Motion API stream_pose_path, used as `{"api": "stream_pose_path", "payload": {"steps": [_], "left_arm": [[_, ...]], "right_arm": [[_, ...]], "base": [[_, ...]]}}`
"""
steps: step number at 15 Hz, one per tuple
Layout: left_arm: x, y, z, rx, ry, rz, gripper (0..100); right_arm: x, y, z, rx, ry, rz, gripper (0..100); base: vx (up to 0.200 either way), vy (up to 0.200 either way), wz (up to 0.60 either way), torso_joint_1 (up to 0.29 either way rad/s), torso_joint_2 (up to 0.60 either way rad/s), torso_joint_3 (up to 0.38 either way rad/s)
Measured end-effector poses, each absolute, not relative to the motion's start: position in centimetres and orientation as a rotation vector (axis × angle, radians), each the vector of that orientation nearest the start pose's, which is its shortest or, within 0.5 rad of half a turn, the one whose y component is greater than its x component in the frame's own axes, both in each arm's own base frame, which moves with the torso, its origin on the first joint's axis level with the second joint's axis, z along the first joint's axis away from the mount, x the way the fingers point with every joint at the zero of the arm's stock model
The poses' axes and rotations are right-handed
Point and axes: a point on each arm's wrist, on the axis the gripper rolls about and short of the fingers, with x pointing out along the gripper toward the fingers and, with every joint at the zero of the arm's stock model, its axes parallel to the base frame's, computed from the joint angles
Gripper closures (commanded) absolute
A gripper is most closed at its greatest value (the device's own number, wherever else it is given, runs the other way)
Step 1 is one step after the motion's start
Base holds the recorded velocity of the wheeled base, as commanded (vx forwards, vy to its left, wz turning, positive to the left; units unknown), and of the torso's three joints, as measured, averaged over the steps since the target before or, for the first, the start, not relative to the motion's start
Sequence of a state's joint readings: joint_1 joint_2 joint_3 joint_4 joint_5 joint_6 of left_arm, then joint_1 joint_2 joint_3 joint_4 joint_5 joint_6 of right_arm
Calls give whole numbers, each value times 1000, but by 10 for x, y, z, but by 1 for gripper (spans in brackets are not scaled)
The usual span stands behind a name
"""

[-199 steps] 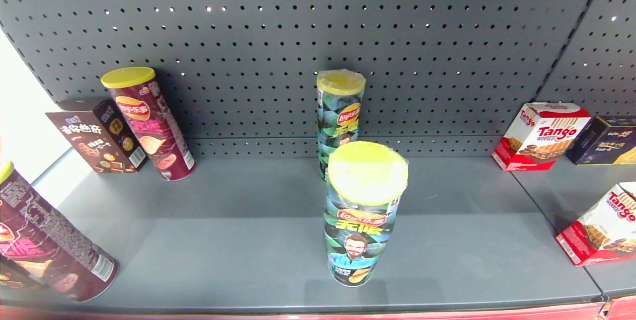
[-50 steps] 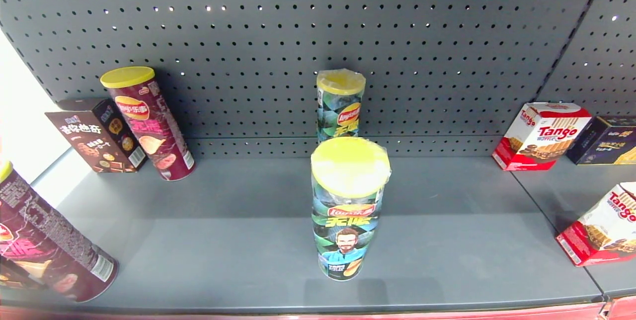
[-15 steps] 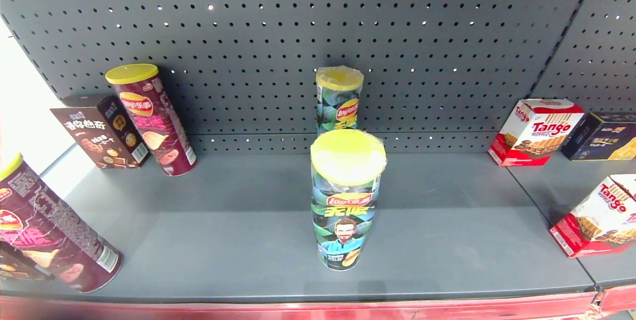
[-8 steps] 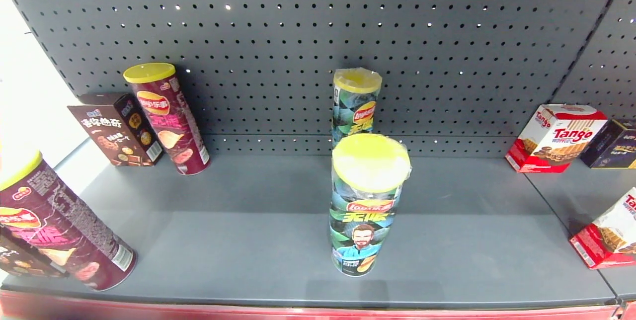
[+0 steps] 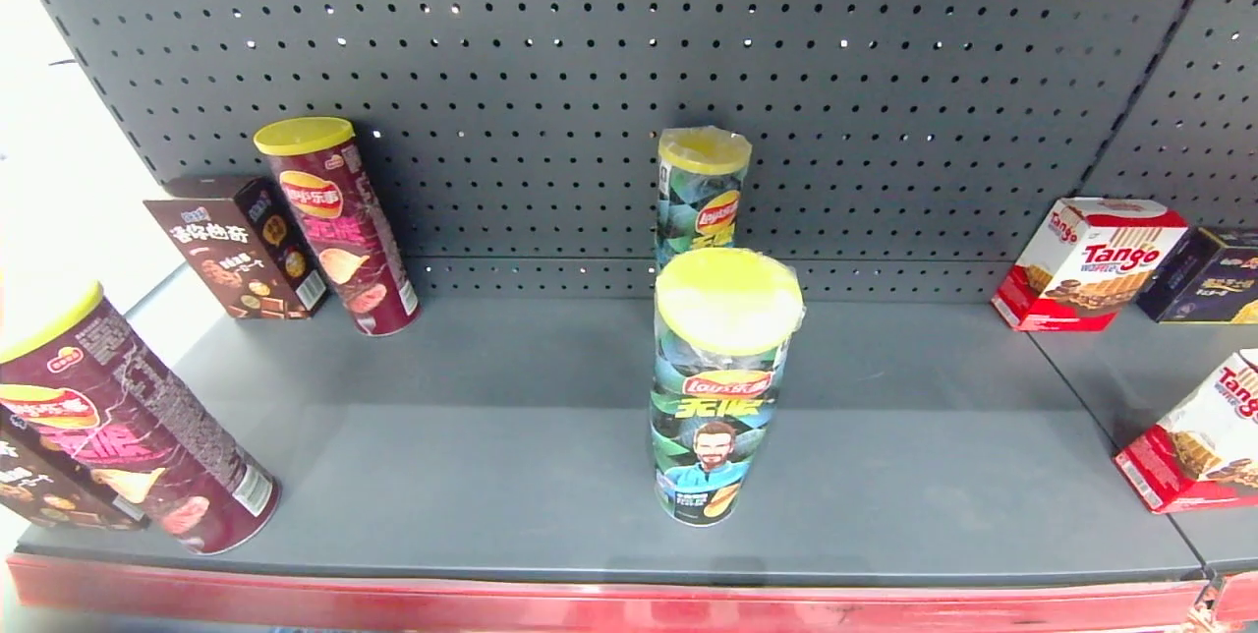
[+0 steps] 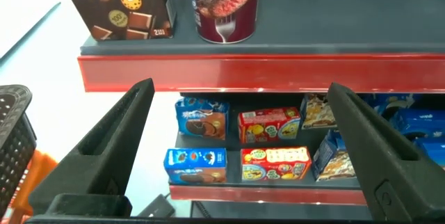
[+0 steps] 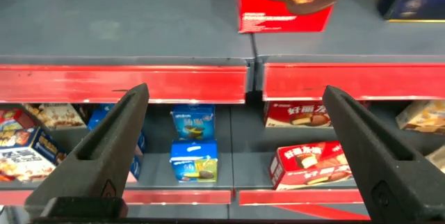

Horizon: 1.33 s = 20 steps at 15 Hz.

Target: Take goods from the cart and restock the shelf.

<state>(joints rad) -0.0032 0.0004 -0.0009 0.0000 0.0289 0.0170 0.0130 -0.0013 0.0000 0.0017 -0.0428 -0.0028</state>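
The green cylindrical cardboard chip can with a yellow plastic lid (image 5: 722, 387) stands upright on the grey metal shelf (image 5: 491, 476). A matching green can (image 5: 702, 191) stands directly behind it. Compared with the frame 13.3 s back, the front can sits slightly nearer that rear can. The whole head view has shifted since then, which is camera movement and not movement of the goods. The left pincer (image 6: 240, 85) and right pincer (image 7: 235, 90) both have their fingers spread apart and hold nothing. Both are lower than the front can.

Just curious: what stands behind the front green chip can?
A second green chip can, yellow-lidded, at the pegboard back wall. Its lower part is hidden by the front can.
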Motion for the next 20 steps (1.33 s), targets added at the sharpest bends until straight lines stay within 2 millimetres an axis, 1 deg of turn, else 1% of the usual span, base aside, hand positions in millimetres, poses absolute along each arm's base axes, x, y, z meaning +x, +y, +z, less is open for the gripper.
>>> {"api": "stream_pose_path", "payload": {"steps": [20], "left_arm": [[-23,1,76,15,-1,20,0]], "right_arm": [[-23,-1,75,-3,0,-29,0]], "base": [[0,0,0,0,0,0]]}}
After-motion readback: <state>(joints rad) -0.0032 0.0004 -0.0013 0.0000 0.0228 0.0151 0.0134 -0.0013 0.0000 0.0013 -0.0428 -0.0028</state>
